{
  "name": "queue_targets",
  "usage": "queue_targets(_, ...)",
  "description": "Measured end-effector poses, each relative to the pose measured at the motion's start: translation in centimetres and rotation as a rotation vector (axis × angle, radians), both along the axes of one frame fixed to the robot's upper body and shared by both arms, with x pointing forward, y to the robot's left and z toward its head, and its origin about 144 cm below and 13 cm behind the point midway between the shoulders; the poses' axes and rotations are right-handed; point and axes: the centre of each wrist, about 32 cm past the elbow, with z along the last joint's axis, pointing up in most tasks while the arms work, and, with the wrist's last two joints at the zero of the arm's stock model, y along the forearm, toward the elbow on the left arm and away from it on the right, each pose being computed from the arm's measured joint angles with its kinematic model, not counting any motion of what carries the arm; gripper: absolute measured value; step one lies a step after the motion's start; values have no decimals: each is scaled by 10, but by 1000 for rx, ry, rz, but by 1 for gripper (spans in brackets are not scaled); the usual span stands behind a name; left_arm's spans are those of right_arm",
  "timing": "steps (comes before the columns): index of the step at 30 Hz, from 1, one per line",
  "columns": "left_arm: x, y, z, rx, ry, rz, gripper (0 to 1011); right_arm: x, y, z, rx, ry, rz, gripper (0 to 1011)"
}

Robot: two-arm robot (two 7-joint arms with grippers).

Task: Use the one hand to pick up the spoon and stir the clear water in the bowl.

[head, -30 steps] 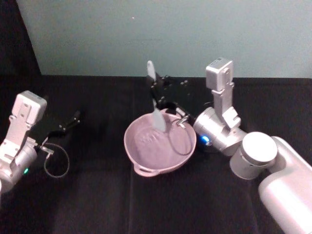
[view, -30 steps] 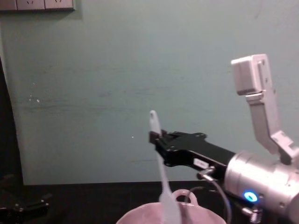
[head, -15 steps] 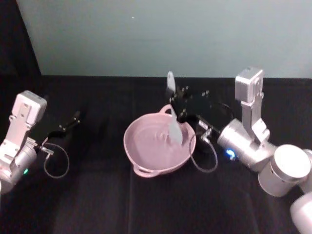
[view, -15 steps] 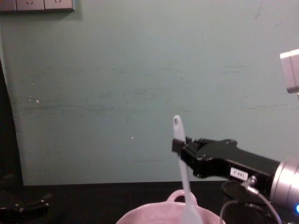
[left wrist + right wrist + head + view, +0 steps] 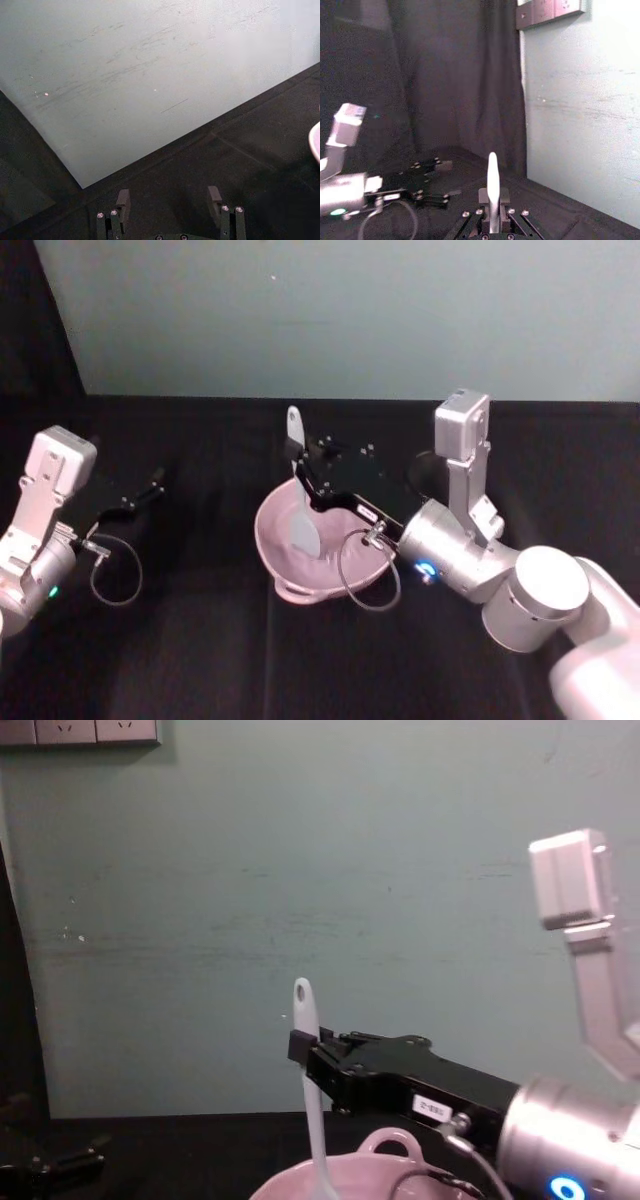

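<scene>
The pale pink bowl (image 5: 268, 540) sits mid-table, its loop handle (image 5: 292, 590) toward me. My right gripper (image 5: 305, 465) reaches over it from the right and is shut on the white spoon (image 5: 301, 520). The spoon stands nearly upright, its holed handle end up and its flat head down inside the bowl's left half. From the chest view the spoon (image 5: 308, 1070) drops from the right gripper (image 5: 300, 1046) in front of the bowl's far rim. The spoon's handle (image 5: 492, 180) rises between the jaws in the right wrist view. My left gripper (image 5: 150, 485) rests open at the far left, with nothing between its fingers (image 5: 122, 200).
A dark round cup (image 5: 424, 472) stands behind the right arm, beyond the bowl. A cable loop (image 5: 366, 570) hangs from the right wrist over the bowl's near right rim. Another cable loop (image 5: 115, 578) lies by the left arm. Black cloth covers the table below a pale green wall.
The right gripper has swung the spoon leftward across the bowl, from the right half to the left half. Before that it had moved right. The left arm has stayed still.
</scene>
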Motion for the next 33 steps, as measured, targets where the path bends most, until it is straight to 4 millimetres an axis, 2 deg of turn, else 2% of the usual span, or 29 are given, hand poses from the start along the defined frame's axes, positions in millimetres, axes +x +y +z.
queue_targets(6,0,0,0,0,0,0,1011,20,8,-6,2,-20,-75,114)
queue_targets(10,0,0,0,0,0,0,1011,32,0,-9,-12,-69,-143,114)
queue_targets(15,0,0,0,0,0,0,1011,34,-15,-6,-21,-98,-182,114)
queue_targets(20,0,0,0,0,0,0,1011,24,-34,0,-32,-99,-160,114)
queue_targets(21,0,0,0,0,0,0,1011,15,-41,2,-32,-80,-129,114)
queue_targets(24,0,0,0,0,0,0,1011,4,-47,4,-23,-55,-87,114)
queue_targets(28,0,0,0,0,0,0,1011,-11,-44,7,-4,-14,-10,114)
queue_targets(33,0,0,0,0,0,0,1011,-17,-32,7,10,12,54,113)
